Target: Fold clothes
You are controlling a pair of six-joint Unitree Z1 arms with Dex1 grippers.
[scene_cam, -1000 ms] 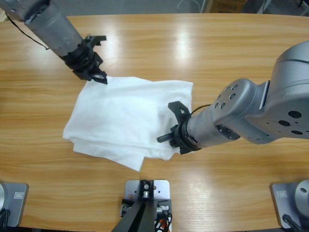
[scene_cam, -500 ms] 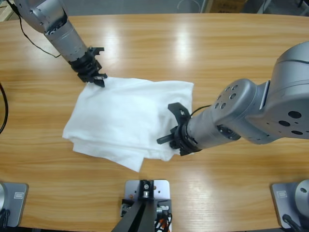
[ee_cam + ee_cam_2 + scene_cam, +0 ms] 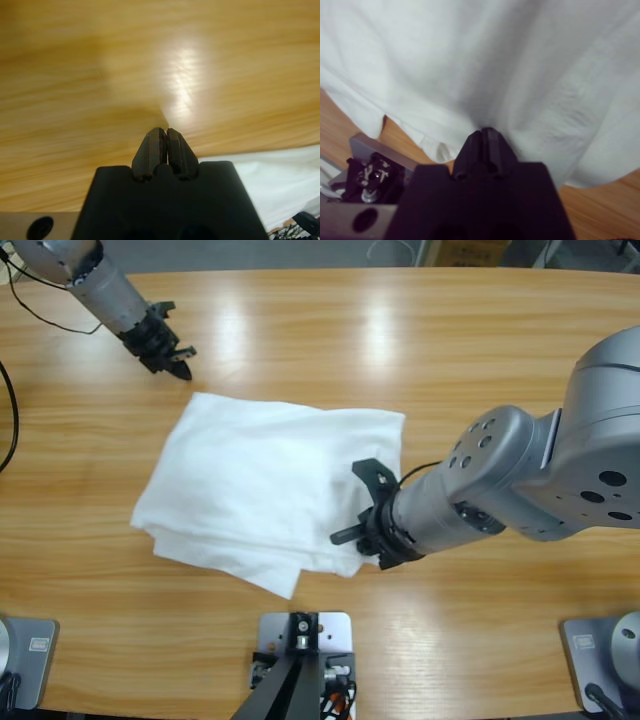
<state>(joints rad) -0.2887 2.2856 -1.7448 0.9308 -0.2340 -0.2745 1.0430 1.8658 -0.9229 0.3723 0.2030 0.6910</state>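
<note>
The clothes [image 3: 260, 480] lay folded mid-table. The right gripper [image 3: 365, 510], jaws together, pinched fabric at the right edge. The left gripper [image 3: 165, 345], closed on nothing, hovered beyond the far-left corner. A one-sided pull would probably drag the fold askew.

The clothes [image 3: 260, 490] lie on the table [image 3: 420, 350]. The right gripper [image 3: 368, 523] sits at their near right edge; the left gripper [image 3: 165, 345] hangs over the table, clear of their far left corner.
</note>
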